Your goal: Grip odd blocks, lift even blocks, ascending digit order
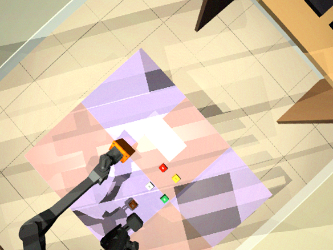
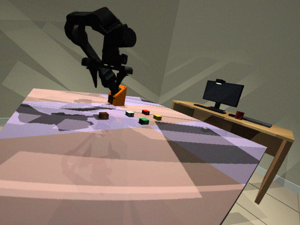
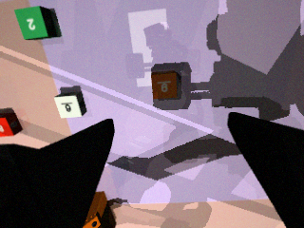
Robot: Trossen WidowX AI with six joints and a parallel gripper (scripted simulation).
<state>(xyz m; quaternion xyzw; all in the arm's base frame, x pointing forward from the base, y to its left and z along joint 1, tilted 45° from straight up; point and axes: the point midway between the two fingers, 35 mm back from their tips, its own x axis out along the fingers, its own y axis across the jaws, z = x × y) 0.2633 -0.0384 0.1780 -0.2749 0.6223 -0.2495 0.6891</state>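
Several small digit blocks lie on the table [image 2: 121,169]. A brown block [image 1: 132,204] [image 2: 103,115] [image 3: 166,86] lies nearest the arm; its digit reads as a 6 or a 9, I cannot tell which. A white block [image 1: 149,185] [image 2: 129,113] [image 3: 69,105] also shows a 6 or a 9. The green block [image 1: 164,198] [image 2: 143,121] [image 3: 33,23] shows a 2. The digits on the red block [image 1: 162,167] [image 2: 145,112] [image 3: 7,124] and the yellow block [image 1: 175,178] [image 2: 157,117] are unreadable. My gripper [image 2: 107,85] [image 3: 170,122] is open and empty. It points down, high above the table, near the brown block.
The arm's orange base [image 1: 121,150] [image 2: 117,96] [image 3: 97,214] stands behind the blocks. A wooden desk [image 2: 266,131] [image 1: 301,22] with a monitor [image 2: 222,93] and a red mug [image 2: 239,114] stands off to the right, apart from the table.
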